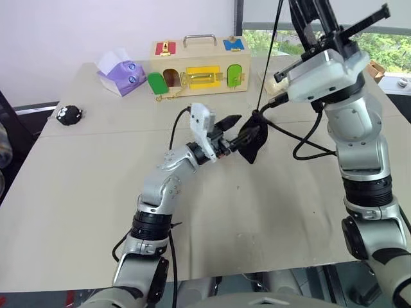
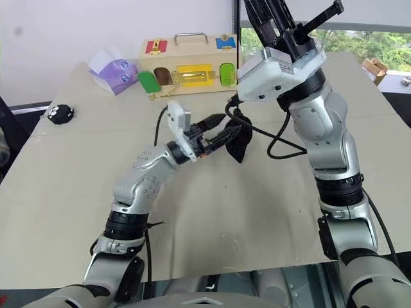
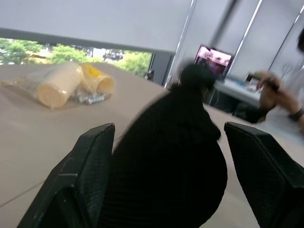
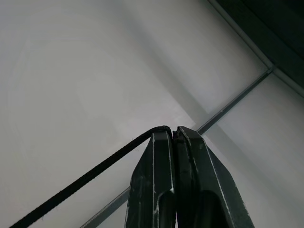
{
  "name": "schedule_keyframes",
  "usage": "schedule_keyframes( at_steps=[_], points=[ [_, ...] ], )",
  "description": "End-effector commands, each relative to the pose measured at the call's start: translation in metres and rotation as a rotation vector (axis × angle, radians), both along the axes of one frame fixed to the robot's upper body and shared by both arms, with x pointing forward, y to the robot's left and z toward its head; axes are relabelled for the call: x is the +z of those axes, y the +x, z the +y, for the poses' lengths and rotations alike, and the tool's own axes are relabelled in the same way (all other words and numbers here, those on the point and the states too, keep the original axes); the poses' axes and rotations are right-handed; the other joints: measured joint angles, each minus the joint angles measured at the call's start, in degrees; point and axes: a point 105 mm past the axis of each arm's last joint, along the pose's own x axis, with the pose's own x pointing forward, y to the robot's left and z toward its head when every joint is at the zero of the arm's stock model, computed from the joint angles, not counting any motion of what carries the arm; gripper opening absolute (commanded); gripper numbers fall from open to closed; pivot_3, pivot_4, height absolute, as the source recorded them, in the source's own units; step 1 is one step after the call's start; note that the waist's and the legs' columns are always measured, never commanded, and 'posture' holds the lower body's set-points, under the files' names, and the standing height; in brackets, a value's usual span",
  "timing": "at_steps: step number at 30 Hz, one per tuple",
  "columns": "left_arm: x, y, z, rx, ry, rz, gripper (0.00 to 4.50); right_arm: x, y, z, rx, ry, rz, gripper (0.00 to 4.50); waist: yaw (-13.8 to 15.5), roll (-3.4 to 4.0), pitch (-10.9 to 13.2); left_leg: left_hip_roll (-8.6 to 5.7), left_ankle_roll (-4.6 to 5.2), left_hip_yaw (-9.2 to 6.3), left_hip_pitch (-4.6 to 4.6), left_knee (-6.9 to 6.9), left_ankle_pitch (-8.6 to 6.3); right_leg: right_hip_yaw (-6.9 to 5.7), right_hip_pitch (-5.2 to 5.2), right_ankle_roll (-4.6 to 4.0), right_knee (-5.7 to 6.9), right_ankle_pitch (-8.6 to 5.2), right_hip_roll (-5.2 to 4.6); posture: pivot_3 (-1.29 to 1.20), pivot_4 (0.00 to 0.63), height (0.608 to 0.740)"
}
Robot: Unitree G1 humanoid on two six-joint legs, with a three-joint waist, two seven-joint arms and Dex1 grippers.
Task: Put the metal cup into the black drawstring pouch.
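1. The black drawstring pouch [image 1: 252,142] hangs bulging just above the tabletop [image 1: 270,212], slung from its thin cord [image 1: 268,58]
2. The right gripper [image 4: 175,134] is raised high, fingers clenched on that cord
3. The left gripper [image 3: 166,142] has its fingers [image 3: 83,166] released, spread either side of the pouch
4. I can't see the metal cup; judging by the bulge, it's likely inside
5. Best now to back the left fingers away and let go of the cord, leaving the pouch on the table
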Motion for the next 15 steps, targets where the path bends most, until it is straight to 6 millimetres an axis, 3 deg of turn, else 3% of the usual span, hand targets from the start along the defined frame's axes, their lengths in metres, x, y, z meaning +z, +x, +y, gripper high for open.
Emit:
schedule_keyframes(
  at_steps=[1, 7, 9, 10, 12, 15],
  points=[
    [0.029, -0.019, 0.023, -0.052, -0.124, -0.05, 3.56, 0.008, -0.008, -0.012, -0.005, 0.045, -0.02, 0.0, -0.1, 0.01, 0.0, 0.0, 0.0, 0.0, 0.0, 0.0, 0.0, 0.0, 0.0, 0.0, 0.0, 0.0, 0.0, 0.0, 0.15, 0.74],
    [0.003, -0.019, 0.058, 0.029, -0.037, 0.033, 3.56, -0.012, 0.015, -0.049, -0.099, 0.084, 0.129, 0.0, 0.2, 0.03, 0.0, 0.03, 0.0, -0.01, 0.01, -0.03, 0.0, -0.02, 0.02, -0.01, -0.02, -0.01, 0.02, 0.0, 0.15, 0.74],
    [-0.019, -0.014, 0.073, 0.122, 0.057, 0.069, 3.56, -0.044, 0.039, -0.07, -0.169, 0.063, 0.318, 0.0, 0.3, 0.03, 0.0, 0.01, 0.01, -0.01, 0.01, -0.01, 0.0, -0.02, 0.04, -0.01, -0.02, 0.0, 0.01, 0.0, 0.15, 0.74],
    [-0.03, -0.012, 0.08, 0.169, 0.105, 0.082, 3.65, -0.06, 0.048, -0.081, -0.198, 0.059, 0.401, 0.64, 0.3, 0.03, 0.0, 0.0, 0.01, 0.0, 0.04, 0.0, 0.0, -0.01, 0.07, -0.01, -0.04, 0.0, 0.0, 0.0, 0.15, 0.74],
    [-0.043, -0.011, 0.088, 0.231, 0.129, 0.115, 3.65, -0.084, 0.058, -0.102, -0.279, 0.053, 0.505, 1.42, 0.4, 0.02, 0.0, -0.01, 0.01, 0.0, 0.1, -0.03, 0.0, -0.01, 0.13, -0.02, -0.06, 0.0, -0.01, 0.0, 0.15, 0.74],
    [-0.058, -0.017, 0.095, 0.264, 0.16, 0.138, 3.65, -0.099, 0.06, -0.12, -0.309, 0.063, 0.555, 2.91, 0.3, 0.14, 0.1, 0.0, 0.02, 0.03, 0.06, -0.08, 0.0, 0.04, 0.05, -0.04, -0.06, 0.01, -0.04, 0.0, 0.15, 0.74]
  ],
)
